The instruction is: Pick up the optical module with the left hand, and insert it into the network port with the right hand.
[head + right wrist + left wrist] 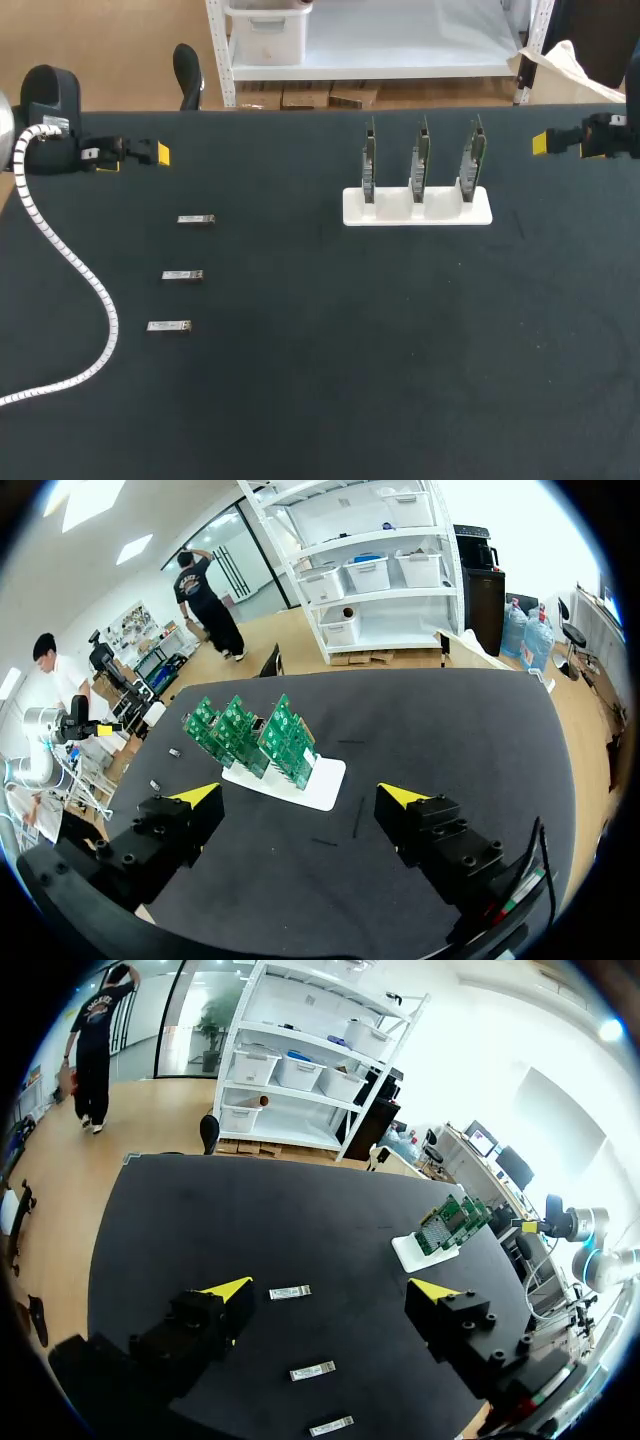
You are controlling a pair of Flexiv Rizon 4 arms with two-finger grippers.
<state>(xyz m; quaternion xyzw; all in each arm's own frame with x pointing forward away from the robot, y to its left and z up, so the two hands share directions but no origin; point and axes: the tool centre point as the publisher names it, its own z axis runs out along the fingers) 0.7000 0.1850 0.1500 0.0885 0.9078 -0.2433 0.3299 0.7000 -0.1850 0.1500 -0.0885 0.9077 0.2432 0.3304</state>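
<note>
My left pincer [331,1289] hangs spread wide and empty, the right pincer [300,793] likewise, each out at a far side of the table [320,400]. Three optical modules [183,275] lie in a column on the left pincer's side, likely for easy reach. Network cards [421,160] stand upright in a white rack [417,213] — ports probably facing up. Any print is too small to read.

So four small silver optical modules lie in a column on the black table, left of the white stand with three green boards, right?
No, three small silver optical modules, per the head view; the rest holds.
</note>
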